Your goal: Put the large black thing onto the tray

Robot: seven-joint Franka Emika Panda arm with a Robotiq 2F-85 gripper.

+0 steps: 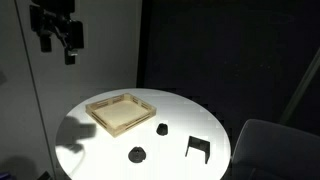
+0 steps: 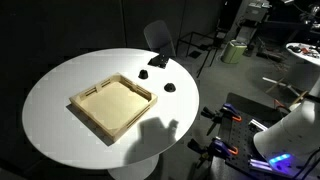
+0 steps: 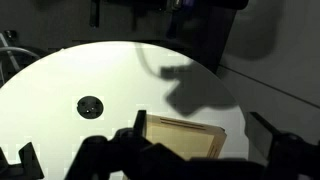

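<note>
The large black thing (image 1: 196, 148), an open frame with legs, stands on the round white table near its edge; it also shows in an exterior view (image 2: 158, 61). The light-tan wooden tray (image 1: 122, 112) lies empty on the table, and it shows in the other exterior view (image 2: 113, 103) and in the wrist view (image 3: 185, 137). My gripper (image 1: 58, 47) hangs high above the table, far from the black frame. In the wrist view its fingers (image 3: 203, 130) are apart and empty, above the tray. The large black thing is partly in the wrist view, at its lower left corner.
A small round black lump (image 1: 162, 128) and a flat black knob (image 1: 138, 153) lie between the tray and the frame. The knob shows in the wrist view (image 3: 90, 104). A grey chair (image 1: 270, 145) stands by the table. Dark curtains are behind.
</note>
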